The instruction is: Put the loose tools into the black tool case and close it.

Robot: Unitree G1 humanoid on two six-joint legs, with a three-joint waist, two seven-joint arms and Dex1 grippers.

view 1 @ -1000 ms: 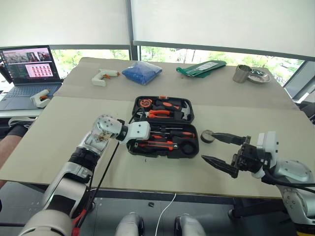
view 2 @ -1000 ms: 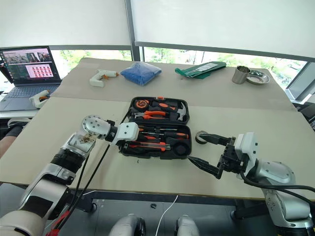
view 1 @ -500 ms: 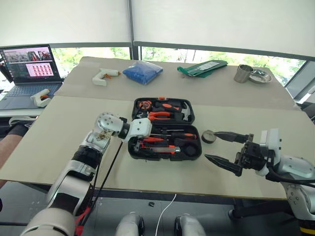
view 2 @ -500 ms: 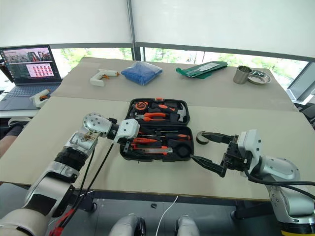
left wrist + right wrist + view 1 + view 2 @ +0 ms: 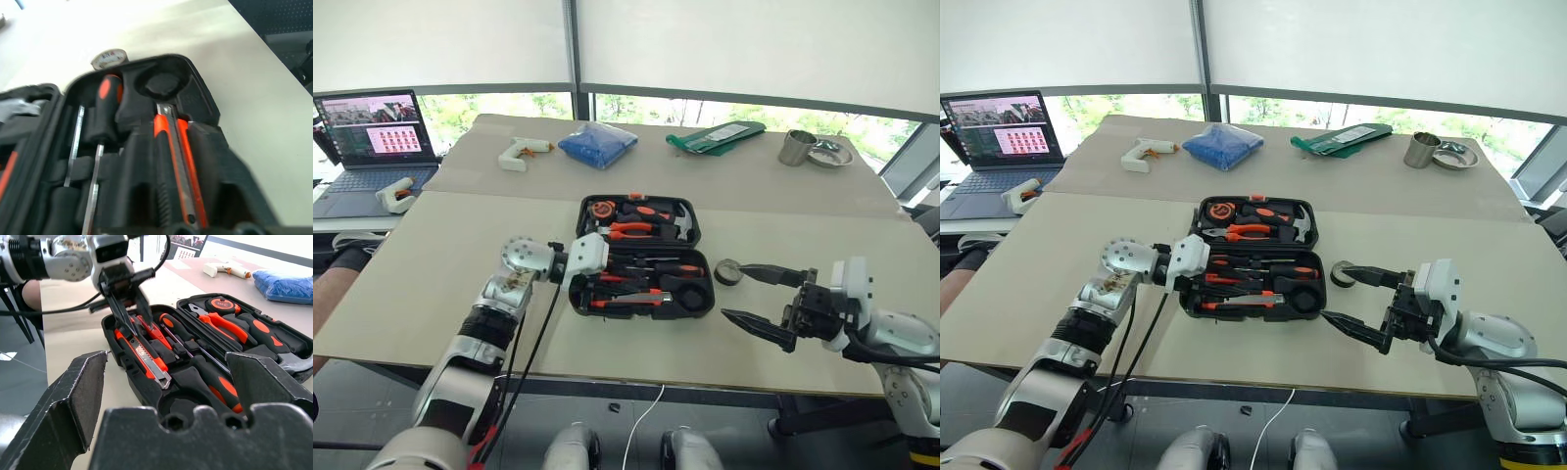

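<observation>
The black tool case (image 5: 695, 233) lies open in the middle of the table. Its near half holds two orange-and-black screwdrivers (image 5: 664, 267), a slim orange tester (image 5: 149, 330) and the utility knife (image 5: 628, 302). The round slot (image 5: 684, 294) at the near right is bare. My left gripper (image 5: 607, 278) is open over the left end of that half, above the knife's end, with nothing visibly held. The small black tape roll (image 5: 726, 271) sits on the table just right of the case. My right gripper (image 5: 734, 291) hangs open beside the roll, with nothing between its fingers.
The case's far half holds pliers, a hammer and a tape measure (image 5: 600, 207). At the back lie a white glue gun (image 5: 519, 153), a blue bag (image 5: 595, 143), a green pouch (image 5: 715, 135), a metal cup (image 5: 795, 146) and a dish (image 5: 830, 152). A laptop (image 5: 367, 147) and another glue gun (image 5: 393, 197) sit on the left.
My left gripper opened over the case and is still open, drawing back a little toward the case's left rim. The right arm and the tape roll have not moved.
</observation>
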